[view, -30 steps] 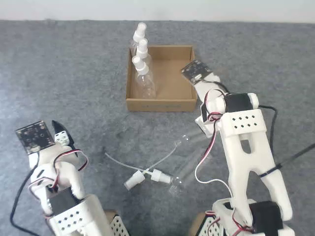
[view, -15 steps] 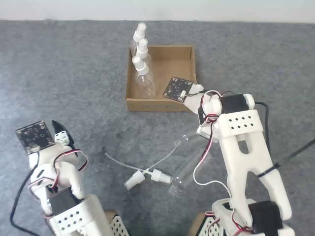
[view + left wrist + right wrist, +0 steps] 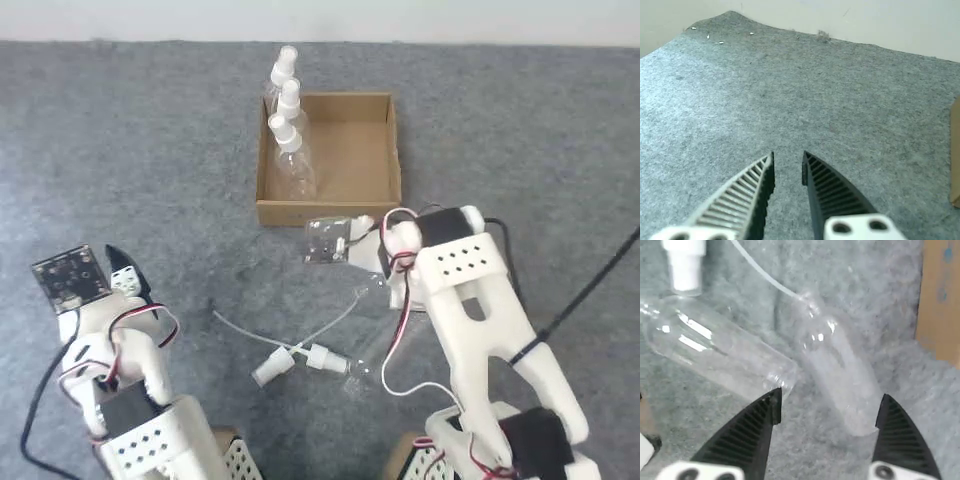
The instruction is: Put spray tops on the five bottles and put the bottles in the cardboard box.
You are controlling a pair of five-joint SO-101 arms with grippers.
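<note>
Hovering over the uncapped bottle (image 3: 837, 360), your right gripper (image 3: 830, 396) is spread wide; bottle's long axis runs between the jaws, neck left. Left gripper (image 3: 788, 156), barely parted, sits well apart.

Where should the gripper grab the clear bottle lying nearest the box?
Mid-body, from straight above: the bottle lies flat on the mat, long rounded sides exposed, and the open right gripper hangs with a jaw either side. The neck is thin.
</note>
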